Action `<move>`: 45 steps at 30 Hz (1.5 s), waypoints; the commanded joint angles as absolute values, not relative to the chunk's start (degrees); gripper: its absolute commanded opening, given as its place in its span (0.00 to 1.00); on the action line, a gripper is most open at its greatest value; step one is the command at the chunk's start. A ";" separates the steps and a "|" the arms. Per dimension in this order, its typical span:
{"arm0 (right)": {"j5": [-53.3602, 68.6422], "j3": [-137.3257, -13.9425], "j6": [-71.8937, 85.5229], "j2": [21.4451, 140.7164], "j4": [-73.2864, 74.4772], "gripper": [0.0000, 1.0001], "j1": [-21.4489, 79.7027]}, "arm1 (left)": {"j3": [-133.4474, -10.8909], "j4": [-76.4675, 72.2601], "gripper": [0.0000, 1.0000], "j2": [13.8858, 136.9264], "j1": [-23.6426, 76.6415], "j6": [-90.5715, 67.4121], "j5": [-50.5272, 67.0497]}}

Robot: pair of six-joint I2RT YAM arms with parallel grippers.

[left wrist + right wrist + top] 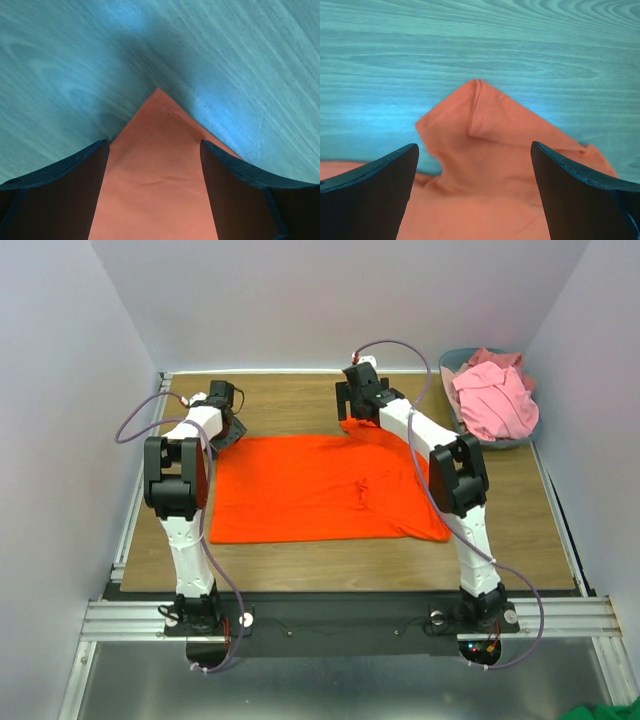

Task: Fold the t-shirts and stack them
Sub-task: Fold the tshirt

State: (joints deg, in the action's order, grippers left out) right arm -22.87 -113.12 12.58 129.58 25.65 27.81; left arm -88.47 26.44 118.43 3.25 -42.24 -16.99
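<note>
Orange-red t-shirt (320, 490): one, spread flat on table (520, 540). Two arms reach forward, wrists pitched down. Left gripper (228, 430) sits at its far-left corner, right gripper (352, 412) at its far-right sleeve, both with jaws spread astride the cloth. Pink t-shirts (492, 398) are heaped in one basket (452, 360) to its right; count unreadable.
</note>
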 commanded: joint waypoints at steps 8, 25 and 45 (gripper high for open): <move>-28.03 -123.04 8.17 139.30 25.22 0.99 27.25 | -98.52 31.29 0.82 125.50 2.11 -44.73 -21.35; -31.55 -129.03 4.83 145.46 24.61 0.75 26.54 | -98.79 30.24 0.00 129.02 1.93 -42.37 -17.67; -30.76 -121.21 4.93 136.95 24.00 0.05 26.54 | -92.81 26.81 0.00 121.56 2.11 -41.13 -16.44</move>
